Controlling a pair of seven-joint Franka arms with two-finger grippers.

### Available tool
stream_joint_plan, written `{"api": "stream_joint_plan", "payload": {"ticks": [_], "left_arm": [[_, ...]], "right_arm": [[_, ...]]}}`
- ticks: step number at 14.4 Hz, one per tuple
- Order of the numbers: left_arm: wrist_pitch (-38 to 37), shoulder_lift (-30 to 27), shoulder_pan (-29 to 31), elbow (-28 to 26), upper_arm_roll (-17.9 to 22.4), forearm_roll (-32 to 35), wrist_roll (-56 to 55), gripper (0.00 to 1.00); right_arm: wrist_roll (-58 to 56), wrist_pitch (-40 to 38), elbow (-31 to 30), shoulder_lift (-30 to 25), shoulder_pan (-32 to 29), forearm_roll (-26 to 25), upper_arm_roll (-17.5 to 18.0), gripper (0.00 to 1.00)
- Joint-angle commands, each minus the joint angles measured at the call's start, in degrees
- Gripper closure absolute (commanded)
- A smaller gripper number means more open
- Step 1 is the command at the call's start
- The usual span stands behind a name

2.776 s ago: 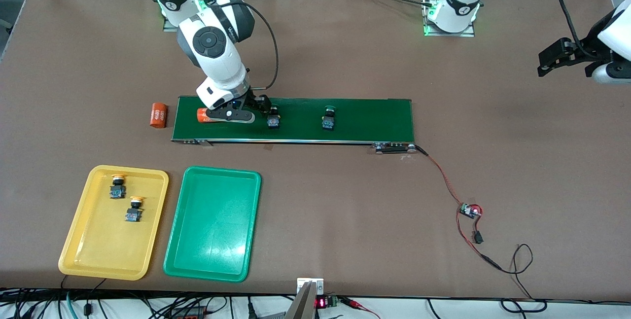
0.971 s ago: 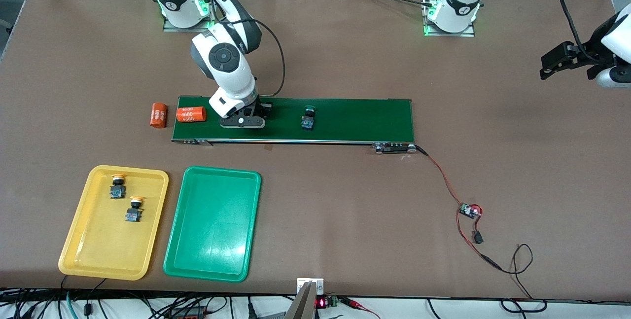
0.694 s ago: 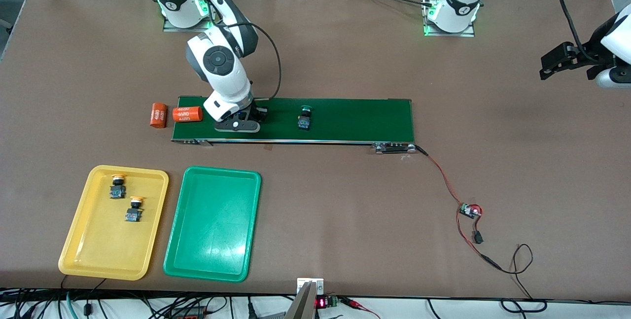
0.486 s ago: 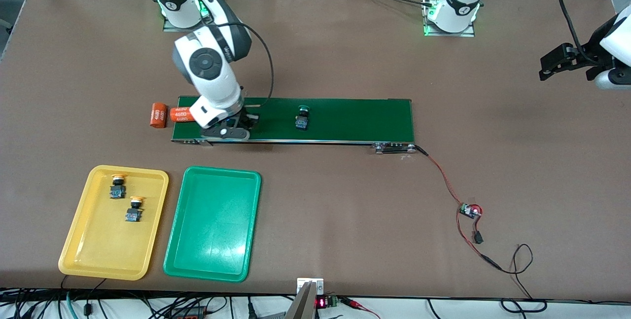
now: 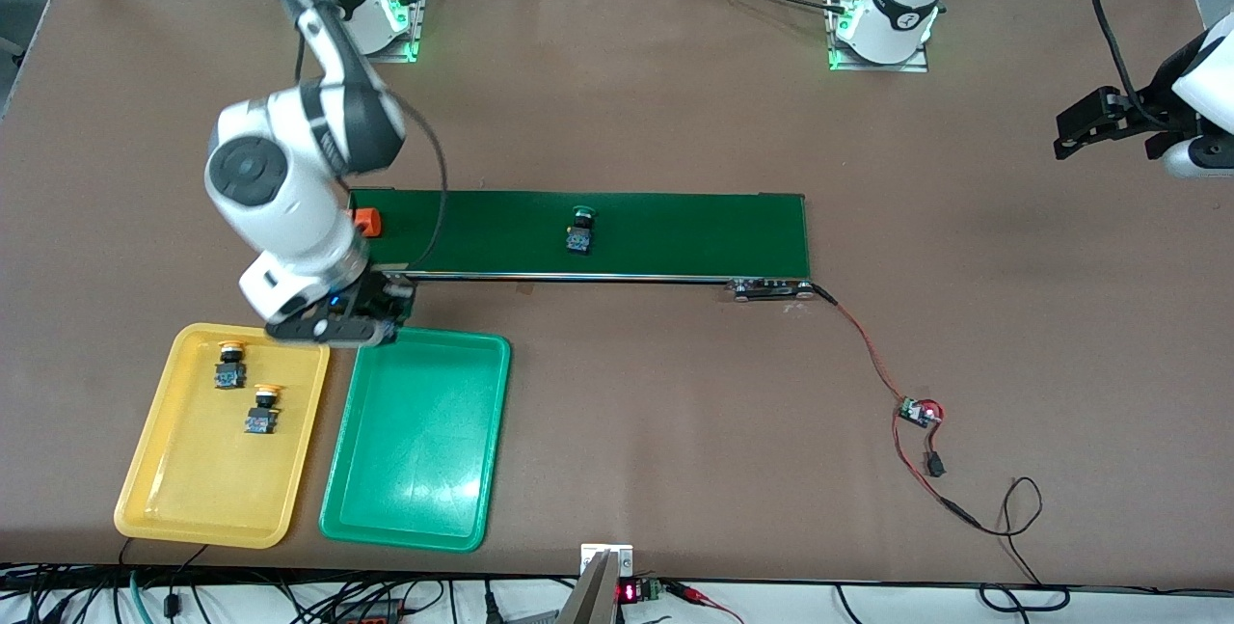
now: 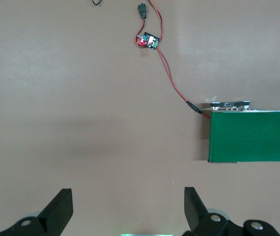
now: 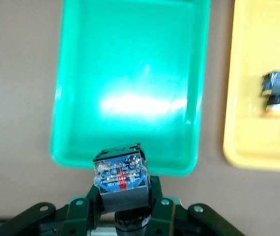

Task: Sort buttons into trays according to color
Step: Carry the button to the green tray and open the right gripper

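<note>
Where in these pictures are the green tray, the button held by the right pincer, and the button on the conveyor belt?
green tray [image 5: 416, 508]: front view, bare floor near its lower rim.
held button [image 7: 122, 177]: right wrist view, bluish base.
belt button [image 5: 579, 235]: front view, black body.

button base label [image 7: 121, 176]: red and white print, too blurred to read
orange cylinder [image 5: 367, 221]: no print legible
red display [image 5: 628, 592]: lit digits, too small to read

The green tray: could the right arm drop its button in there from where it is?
Probably yes. The right claw, shut on a button, hangs over the green tray's edge nearest the belt, and nothing lies in the tray.
</note>
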Motion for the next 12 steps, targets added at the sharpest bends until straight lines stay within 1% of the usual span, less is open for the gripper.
{"api": "stream_joint_plan", "payload": {"ticks": [1, 3, 6, 9, 10, 11, 12], "left_arm": [[-0.3, 0.7, 0.5, 1.8, 0.0, -1.0, 1.5, 0.0], [-0.3, 0.7, 0.5, 1.8, 0.0, -1.0, 1.5, 0.0], [0.9, 1.2, 0.5, 1.7, 0.0, -1.0, 1.5, 0.0], [2.9, 2.2, 0.5, 1.7, 0.0, -1.0, 1.5, 0.0], [2.9, 2.3, 0.5, 1.7, 0.0, -1.0, 1.6, 0.0], [2.9, 2.3, 0.5, 1.7, 0.0, -1.0, 1.6, 0.0], [2.9, 2.3, 0.5, 1.7, 0.0, -0.9, 1.6, 0.0]], "right_arm": [[-3.5, 5.6, 2.2, 7.0, -2.3, -0.3, 1.0, 0.94], [-4.5, 6.6, 3.8, 10.8, -2.7, -0.3, 1.0, 0.94], [-5.4, 6.6, 9.4, 17.0, -2.8, -0.2, 0.9, 0.94], [-5.3, 7.1, 11.8, 19.7, -2.8, -0.2, 0.9, 0.94], [-5.3, 7.4, 11.9, 20.2, -2.8, -0.2, 0.9, 0.88], [-5.2, 7.5, 11.9, 20.6, -2.9, -0.2, 0.8, 0.76], [-5.1, 7.6, 11.9, 20.9, -2.8, -0.2, 0.8, 0.43]]}}
